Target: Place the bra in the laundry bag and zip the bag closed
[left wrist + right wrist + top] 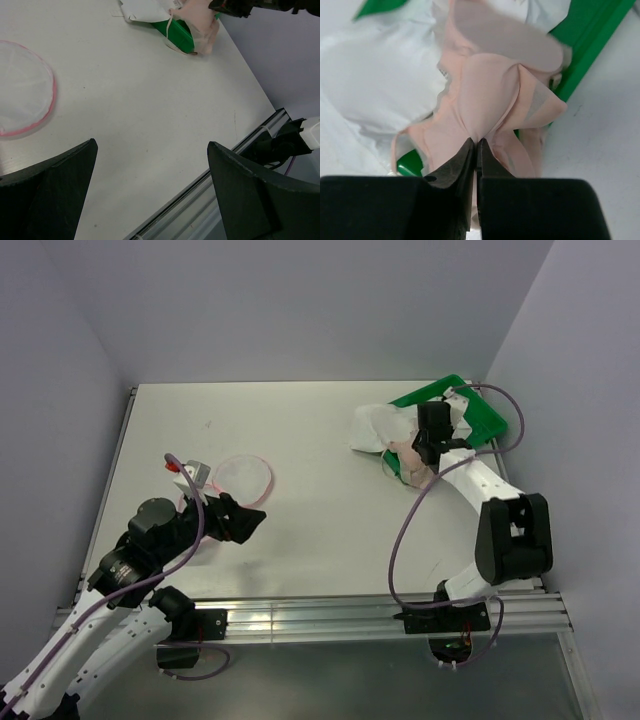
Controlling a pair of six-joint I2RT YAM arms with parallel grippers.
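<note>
The laundry bag (243,477) is a flat round white mesh pouch with a pink rim, lying left of the table's middle; it also shows in the left wrist view (22,95). The pale pink bra (490,95) hangs over the edge of the green tray (478,418), and shows in the top view (412,462) and the left wrist view (200,22). My right gripper (476,143) is shut, pinching a fold of the bra. My left gripper (150,165) is open and empty, just near of the laundry bag (240,520).
A white garment (375,75) lies partly in the green tray (590,45) beside the bra, spilling onto the table (375,425). The small white and red object (188,471) left of the bag is the camera on my left wrist. Metal rails (330,620) run along the table's near edge.
</note>
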